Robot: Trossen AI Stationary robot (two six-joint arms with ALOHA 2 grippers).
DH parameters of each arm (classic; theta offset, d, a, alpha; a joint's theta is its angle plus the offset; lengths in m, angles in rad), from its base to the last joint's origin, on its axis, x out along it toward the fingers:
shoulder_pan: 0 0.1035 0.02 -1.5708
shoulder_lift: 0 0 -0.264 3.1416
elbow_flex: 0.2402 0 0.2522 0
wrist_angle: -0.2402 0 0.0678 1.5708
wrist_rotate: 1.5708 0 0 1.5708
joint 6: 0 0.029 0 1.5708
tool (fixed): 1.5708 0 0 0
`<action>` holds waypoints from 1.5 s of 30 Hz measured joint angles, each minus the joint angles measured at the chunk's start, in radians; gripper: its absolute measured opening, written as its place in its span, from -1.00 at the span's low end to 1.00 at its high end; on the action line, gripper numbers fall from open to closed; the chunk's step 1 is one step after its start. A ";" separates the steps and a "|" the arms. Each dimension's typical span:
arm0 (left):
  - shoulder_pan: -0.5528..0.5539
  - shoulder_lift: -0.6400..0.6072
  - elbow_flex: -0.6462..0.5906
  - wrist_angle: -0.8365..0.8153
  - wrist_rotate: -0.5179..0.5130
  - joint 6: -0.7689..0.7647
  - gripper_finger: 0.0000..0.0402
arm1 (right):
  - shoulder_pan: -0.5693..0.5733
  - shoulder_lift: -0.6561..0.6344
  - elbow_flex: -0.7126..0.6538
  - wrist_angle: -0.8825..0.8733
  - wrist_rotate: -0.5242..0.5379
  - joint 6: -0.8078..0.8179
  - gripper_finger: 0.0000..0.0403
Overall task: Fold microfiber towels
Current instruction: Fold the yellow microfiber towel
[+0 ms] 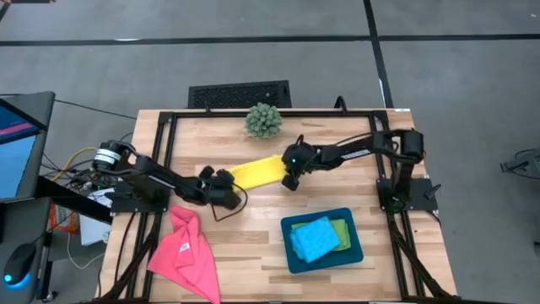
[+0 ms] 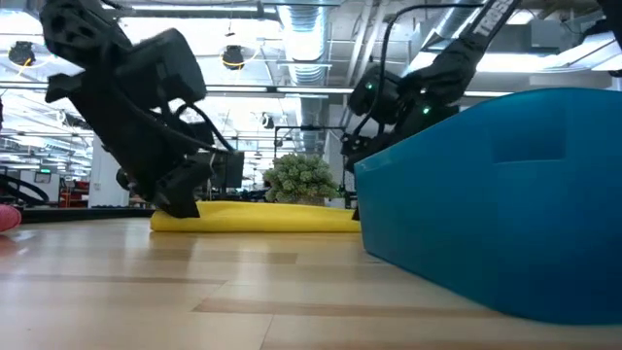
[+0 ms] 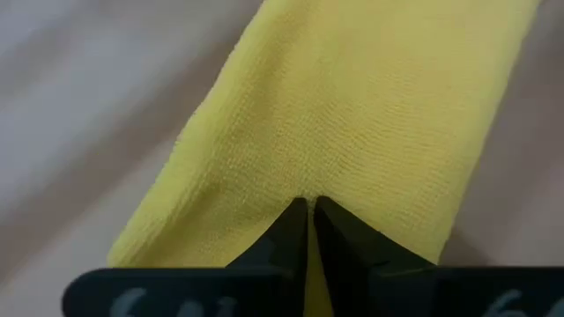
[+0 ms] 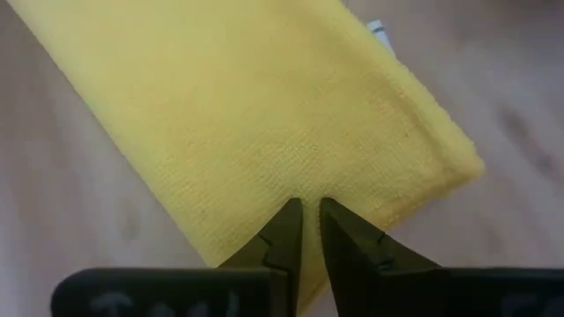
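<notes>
1. A blue tray (image 1: 354,251) is seen on the table (image 1: 253,245), at the front right in the high view.
2. A blue towel (image 1: 315,239) is laid in the tray, on top.
3. A green towel (image 1: 341,229) is tucked under the blue towel, and only its edge is shown.
4. In the low view, only the tray's wall (image 2: 505,204) is seen. The towels inside are hidden by it.
5. A yellow towel (image 1: 257,171) is laid flat on the middle of the table, folded into a long strip.
6. One end of the yellow towel is pinched by the left gripper (image 1: 226,187). Its fingers (image 3: 282,238) are closed tight on the cloth.
7. The other end is pinched by the right gripper (image 1: 291,179). Its fingers (image 4: 284,233) are closed on the edge of the cloth, with a thin gap between them.
8. A small white tag (image 4: 377,32) is seen poking out at the far side of the yellow towel in the right wrist view.
9. A pink towel (image 1: 186,249) is left in a loose heap at the front left of the table. Part of it is stretched toward the table edge.
10. In the low view, only a tiny bit of the pink towel (image 2: 8,218) is shown at the side.
11. A spiky green plant (image 1: 263,121) is stood at the back of the table, near the yellow towel but not touching it.
12. In the low view, the bottom of the plant (image 2: 301,180) is hidden behind the yellow towel (image 2: 262,216).
</notes>
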 joint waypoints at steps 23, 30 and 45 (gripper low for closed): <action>-0.229 0.008 0.216 -0.036 -0.117 0.022 -0.51 | 0.191 -0.249 -0.068 -0.027 0.138 -0.001 -0.65; -0.174 0.007 0.208 -0.003 -0.177 0.076 -0.40 | 0.146 -0.126 -0.091 0.118 0.137 -0.025 -0.65; -0.077 0.014 -0.009 0.275 -0.060 0.033 -0.60 | 0.120 -0.046 -0.090 0.138 0.139 -0.019 -0.65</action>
